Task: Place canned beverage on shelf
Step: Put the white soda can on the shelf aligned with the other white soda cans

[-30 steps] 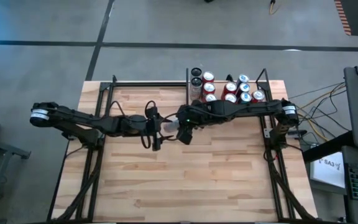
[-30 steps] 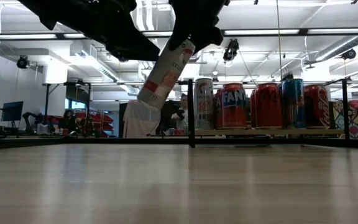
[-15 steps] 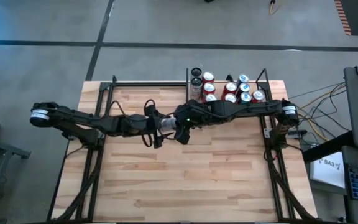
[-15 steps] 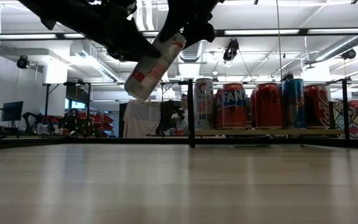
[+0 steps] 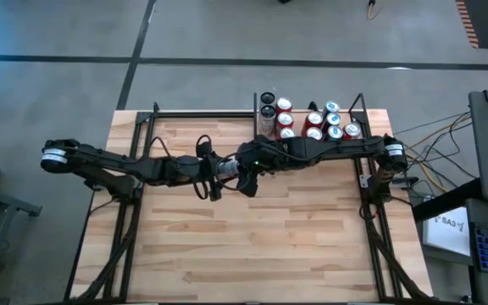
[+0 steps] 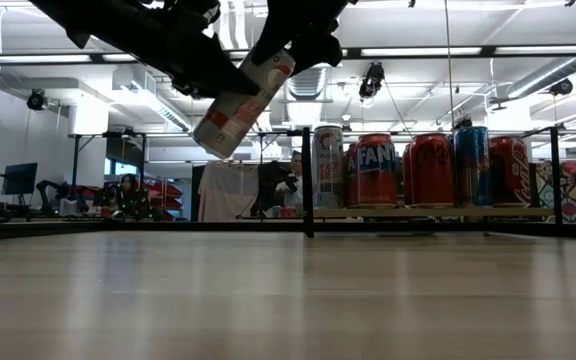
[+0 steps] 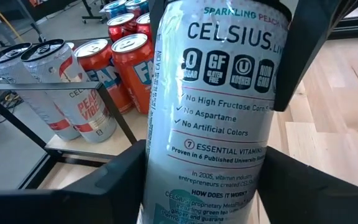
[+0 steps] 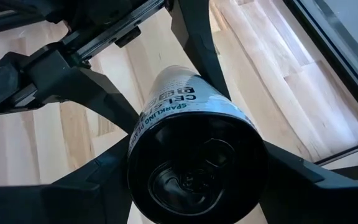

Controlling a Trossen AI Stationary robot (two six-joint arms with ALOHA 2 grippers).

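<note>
A white canned beverage (image 6: pixel 233 105) hangs tilted in the air above the table's middle, top end up and toward the right. My right gripper (image 5: pixel 246 174) is shut on its upper end. My left gripper (image 5: pixel 223 169) comes level from the table's left and is shut on its lower half. The shelf (image 6: pixel 438 212), a light-wood board edged with black rods, stands at the table's far right and carries several cans (image 5: pixel 312 123). My left gripper pinches the can's lower half (image 7: pixel 160 180) between its two fingers (image 7: pixel 110 186), one on each side. It comes nearly level from the table's left. The can is clear of the table, tilted. My right gripper pinches the can's side walls just below the top rim (image 8: pixel 142 134) between its two fingers (image 8: pixel 86 180). It comes slanting down from the table's right, looking along the can from its top end. The can hangs tilted below it, clear of the table.
The shelf's black upright post (image 6: pixel 307 180) stands between the held can and the row of cans (image 6: pixel 418 165). The near half of the tabletop (image 5: pixel 261 246) is bare wood. Black frame rails run along the table's left and right sides.
My right gripper has tipped the can, already clearly tilted, further over. The can's lower end has swung up and toward the table's left, in between my left gripper's fingers, which now lie against it. Both arms have stayed in place.
</note>
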